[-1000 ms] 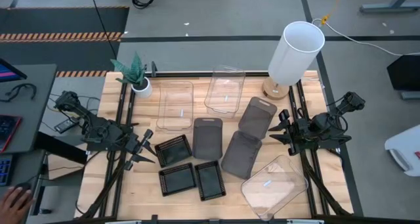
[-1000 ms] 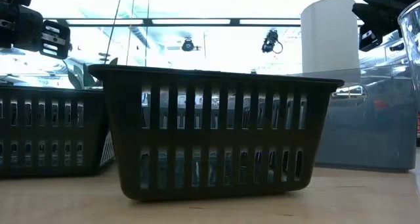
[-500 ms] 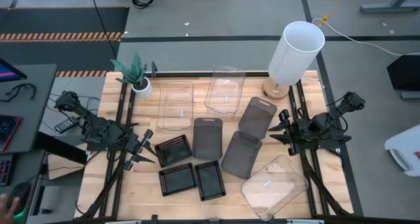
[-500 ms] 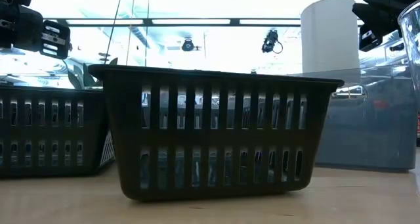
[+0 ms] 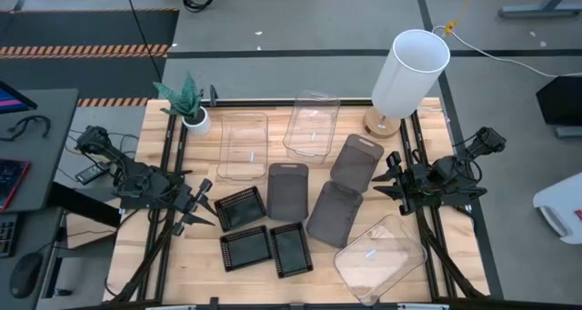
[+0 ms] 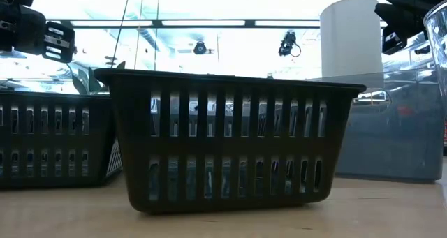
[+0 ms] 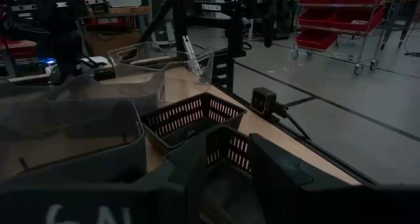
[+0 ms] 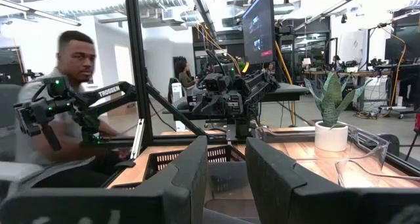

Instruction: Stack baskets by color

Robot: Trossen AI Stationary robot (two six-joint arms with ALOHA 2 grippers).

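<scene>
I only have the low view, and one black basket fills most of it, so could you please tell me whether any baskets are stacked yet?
Observer: No. The high view shows all nine baskets sitting singly on the table.
Operator: Thank you. Where are the clear ones?
Observer: Two clear baskets are at the far side, between the plant and the lamp. The third clear basket is at the near right corner.
Operator: And the tools?
Observer: The left tool hangs open beside a black basket. The right tool is open beside a grey basket. Both are empty.
</scene>
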